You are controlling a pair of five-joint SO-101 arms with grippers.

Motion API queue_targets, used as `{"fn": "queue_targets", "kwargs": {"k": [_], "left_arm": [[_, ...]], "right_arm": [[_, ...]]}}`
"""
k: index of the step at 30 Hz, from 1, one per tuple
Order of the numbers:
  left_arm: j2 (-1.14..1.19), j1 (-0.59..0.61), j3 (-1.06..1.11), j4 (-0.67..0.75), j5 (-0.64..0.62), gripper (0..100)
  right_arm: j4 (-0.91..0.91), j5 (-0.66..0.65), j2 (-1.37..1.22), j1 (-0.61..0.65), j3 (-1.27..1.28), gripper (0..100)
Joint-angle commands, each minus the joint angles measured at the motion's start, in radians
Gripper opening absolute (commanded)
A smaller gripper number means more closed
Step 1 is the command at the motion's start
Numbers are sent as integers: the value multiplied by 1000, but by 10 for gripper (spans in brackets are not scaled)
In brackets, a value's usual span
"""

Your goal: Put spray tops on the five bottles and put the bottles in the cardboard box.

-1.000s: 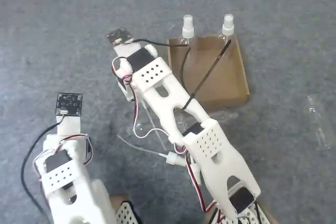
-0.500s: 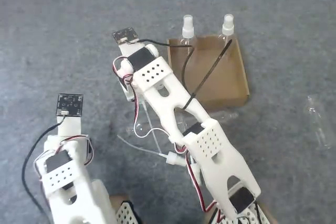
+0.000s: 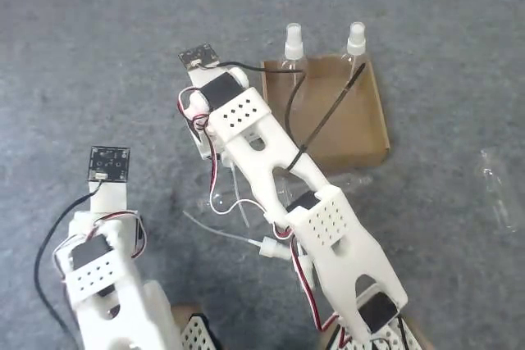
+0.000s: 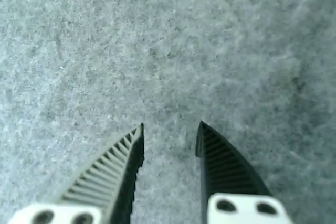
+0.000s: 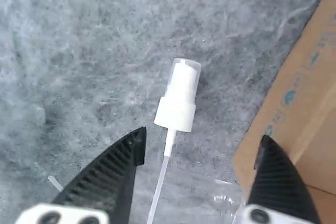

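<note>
The right fingers [image 5: 128,150] are spread wide and hold nothing. A white spray top [image 5: 177,100] lies on the grey bench [image 5: 79,51] just ahead of the gap between them, its dip tube running between the fingers, near the cardboard box [image 5: 299,103]. The left fingers [image 4: 131,150] are slightly open over bare bench. Two capped bottles [image 3: 294,41] sit at the box's far wall.

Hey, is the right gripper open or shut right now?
Open. The right gripper has its fingers spread wide, a spray top lying on the carpet between them.
</note>
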State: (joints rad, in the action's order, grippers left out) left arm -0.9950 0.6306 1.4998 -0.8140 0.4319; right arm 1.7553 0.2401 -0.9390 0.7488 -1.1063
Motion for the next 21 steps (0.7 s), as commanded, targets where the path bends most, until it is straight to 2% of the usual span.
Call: {"fn": "queue_targets", "kwargs": {"k": [1,7,15,21], "left_arm": [[-3,0,-5,25,6,152],[-3,0,-5,25,6,152],[-3,0,-5,25,6,152],[-3,0,-5,25,6,152]], "right_arm": [[41,8,119,-30,-66,282],[44,-68,315,-97,41,282],[42,-80,659,-163,474,284],[39,-230,848,-194,802,284]]}}
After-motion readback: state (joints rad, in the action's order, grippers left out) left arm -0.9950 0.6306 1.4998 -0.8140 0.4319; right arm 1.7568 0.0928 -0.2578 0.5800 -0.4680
